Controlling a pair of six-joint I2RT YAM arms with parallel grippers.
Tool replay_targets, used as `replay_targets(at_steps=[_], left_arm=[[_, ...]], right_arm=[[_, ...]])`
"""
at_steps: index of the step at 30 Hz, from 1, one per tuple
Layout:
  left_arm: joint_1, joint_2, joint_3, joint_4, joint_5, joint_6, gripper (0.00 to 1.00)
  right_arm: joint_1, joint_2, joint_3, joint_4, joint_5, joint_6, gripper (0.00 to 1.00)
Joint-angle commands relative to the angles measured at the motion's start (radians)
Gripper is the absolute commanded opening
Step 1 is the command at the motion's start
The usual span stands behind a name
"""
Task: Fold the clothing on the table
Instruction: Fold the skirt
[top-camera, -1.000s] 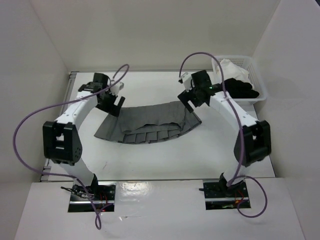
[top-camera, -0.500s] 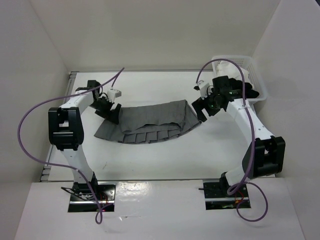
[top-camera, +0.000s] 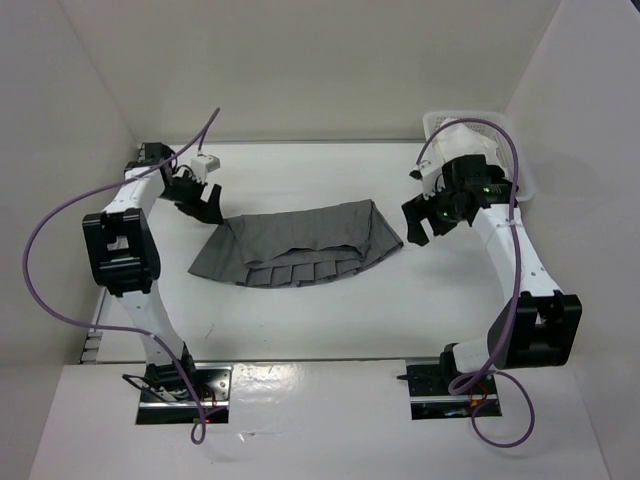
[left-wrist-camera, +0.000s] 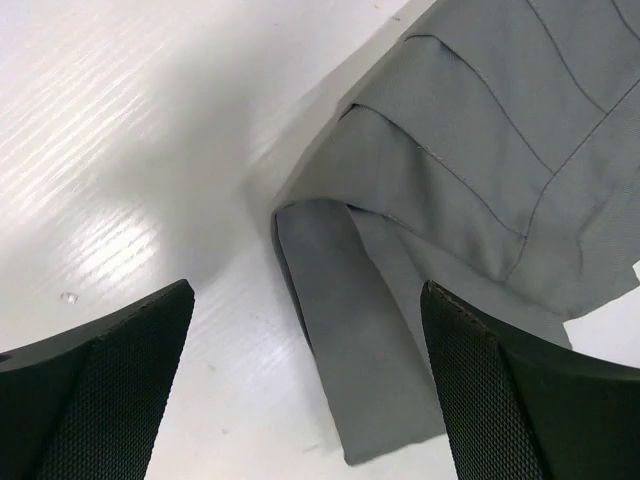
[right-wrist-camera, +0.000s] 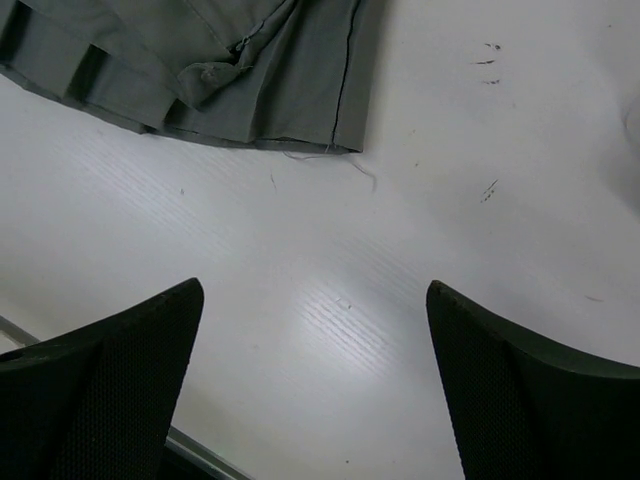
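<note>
The grey pleated clothing (top-camera: 300, 245) lies folded over on the white table (top-camera: 300, 320), its pleated hem showing along the near edge. My left gripper (top-camera: 203, 203) hangs open just off its upper left corner, holding nothing. In the left wrist view the clothing (left-wrist-camera: 480, 150) fills the upper right, and a flat grey strip of it runs down between my open left gripper (left-wrist-camera: 310, 400). My right gripper (top-camera: 425, 222) is open to the right of the clothing, apart from it. The right wrist view shows the clothing's edge (right-wrist-camera: 250, 70) at the top and bare table between my right gripper (right-wrist-camera: 315, 390).
A white plastic basket (top-camera: 520, 165) with a white garment (top-camera: 462, 140) and a black one sits at the back right, partly hidden by the right arm. White walls stand close on both sides. A metal rail (right-wrist-camera: 200, 455) edges the table.
Both grippers have drawn away from the clothing's upper corners, the left toward the far left, the right toward the near right. The clothing's far edge now lies folded over and at rest.
</note>
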Motion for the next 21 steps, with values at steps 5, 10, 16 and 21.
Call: replay_targets(at_steps=[5, 10, 16, 21], left_arm=[[-0.002, 0.129, 0.041, -0.073, 0.184, 0.077, 1.0], [-0.002, 0.18, 0.078, -0.113, 0.244, 0.098, 1.0], [-0.002, 0.221, 0.096, -0.095, 0.244, 0.098, 1.0], [-0.002, 0.261, 0.116, -0.095, 0.244, 0.089, 1.0]], right_arm=[[-0.021, -0.036, -0.005, -0.031, -0.058, -0.008, 0.94], [-0.021, -0.027, -0.005, -0.04, -0.068, -0.008, 0.94], [-0.03, -0.027, -0.005, -0.04, -0.077, -0.008, 0.93], [-0.03, -0.017, -0.005, -0.04, -0.077, -0.008, 0.93]])
